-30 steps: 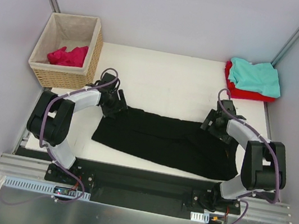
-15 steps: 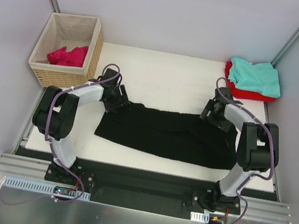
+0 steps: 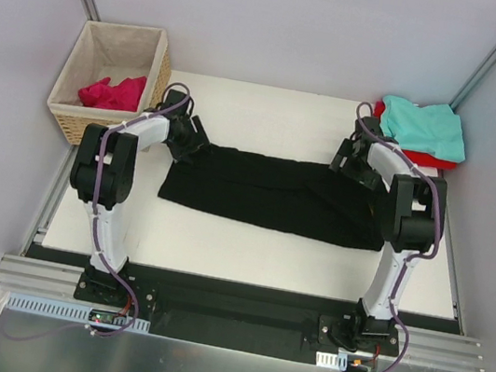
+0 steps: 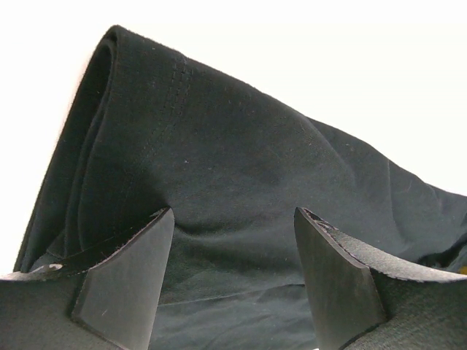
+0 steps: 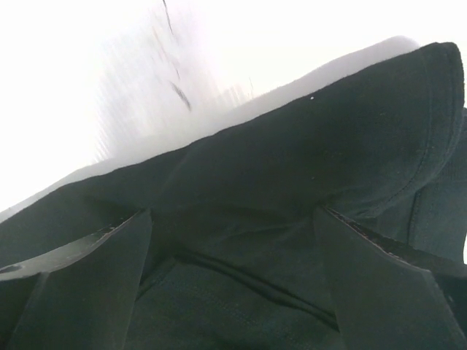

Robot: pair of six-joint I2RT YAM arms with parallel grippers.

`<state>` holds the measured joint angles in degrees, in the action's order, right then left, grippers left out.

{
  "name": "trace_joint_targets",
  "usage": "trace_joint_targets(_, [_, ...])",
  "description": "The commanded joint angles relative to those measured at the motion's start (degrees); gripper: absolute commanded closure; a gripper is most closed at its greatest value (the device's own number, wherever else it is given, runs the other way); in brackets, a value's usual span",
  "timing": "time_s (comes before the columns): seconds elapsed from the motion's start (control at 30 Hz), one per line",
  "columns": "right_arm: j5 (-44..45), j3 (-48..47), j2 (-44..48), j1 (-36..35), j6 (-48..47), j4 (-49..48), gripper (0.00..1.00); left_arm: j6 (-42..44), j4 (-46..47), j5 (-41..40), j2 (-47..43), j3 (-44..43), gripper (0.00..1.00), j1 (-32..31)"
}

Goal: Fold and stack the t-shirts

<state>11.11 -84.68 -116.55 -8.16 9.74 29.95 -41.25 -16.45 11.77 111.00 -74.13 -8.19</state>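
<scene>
Jaws parted over black t-shirt (image 4: 219,168) show only in wrist views.

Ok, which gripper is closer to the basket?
Left. Left gripper sits just beside the basket at the black tee's corner; right gripper is across the table, by the teal tee.

The left arm (image 3: 106,173) and right arm (image 3: 409,221) are built alike, with chunky black joint housings and smooth white shells on the links behind each gripper. A thin purple cable (image 3: 177,89) loops out just behind the left gripper (image 3: 190,135) and runs back along the links. The right gripper (image 3: 347,159) has the same. The fingers (image 4: 124,284) are matte black wedges with flat, faintly textured inner faces.
</scene>
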Motion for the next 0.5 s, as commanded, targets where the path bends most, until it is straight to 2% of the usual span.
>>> trace_joint_targets(0.0, [-0.7, -7.0, -3.2, 1.1, -1.6, 2.9, 0.04, 2.2, -2.6, -1.6, 4.9, -6.4, 0.32, 0.6])
trace_joint_targets(0.1, [-0.9, -10.1, -4.6, 1.3, -2.3, 3.5, 0.04, 2.8, -4.0, -1.7, 6.3, -9.9, 0.32, 0.8])
trace_joint_targets(0.27, [-1.5, -11.5, -3.2, 1.6, -3.1, 4.1, 0.04, 2.5, -4.5, -1.0, 5.0, -11.0, 0.32, 0.8])
trace_joint_targets(0.47, [-1.5, -7.4, 7.6, -0.1, -4.9, 3.2, 0.04, 1.2, -4.5, -0.5, -5.0, -7.1, 0.32, 0.8])
